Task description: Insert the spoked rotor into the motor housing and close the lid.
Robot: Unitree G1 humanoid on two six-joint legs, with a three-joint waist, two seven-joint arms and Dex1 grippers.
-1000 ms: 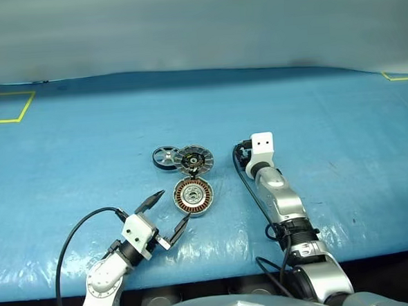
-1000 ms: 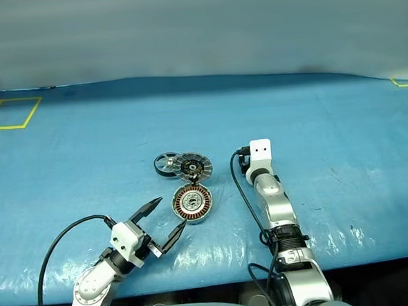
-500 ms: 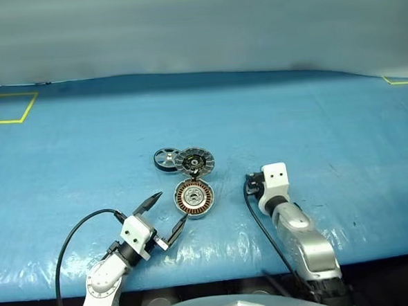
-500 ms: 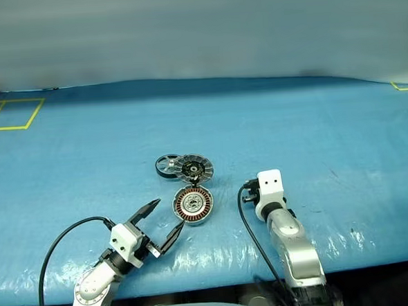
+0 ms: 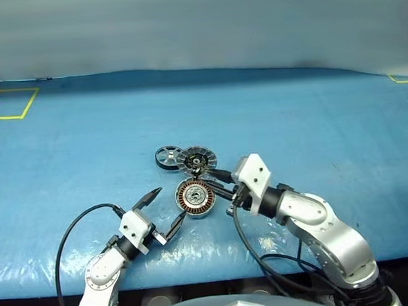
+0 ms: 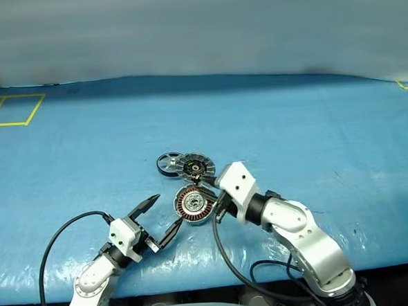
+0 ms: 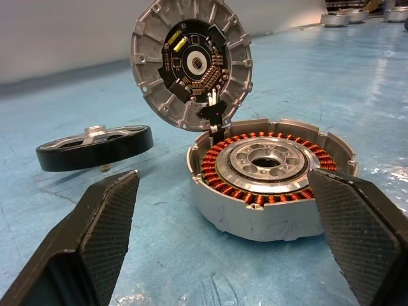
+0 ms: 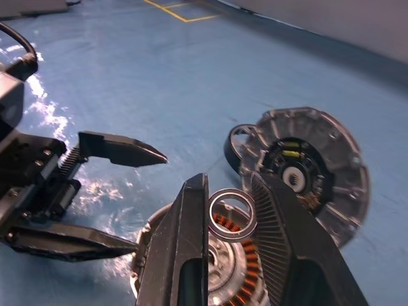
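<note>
Three motor parts sit close together near the middle of the blue table [image 5: 313,118] in the head views. The motor housing [image 5: 195,198], a shallow silver cup with a copper winding ring and silver hub, lies lowest of the three, just below centre frame. Directly above it, the lid [image 5: 195,160], a ribbed grey disc with a dark circuit face, stands tilted up from the housing's far rim, joined to it by a short bundle of wires. Touching or just beside the lid, up and to its left, lies the spoked rotor [image 5: 166,157], a dark wheel with pale spokes, flat on the table.

The left gripper [image 5: 164,211] hovers at lower left of centre, its fingers spread wide, the fingertips just short of the housing's left side; in the left wrist view the housing sits between the two fingers [image 7: 102,236], untouched.

The right gripper [image 8: 231,213] reaches in from the lower right, its tips over the housing's right edge. Its jaws pinch a small thin silver ring [image 8: 233,214] between them, held above the copper winding.
</note>
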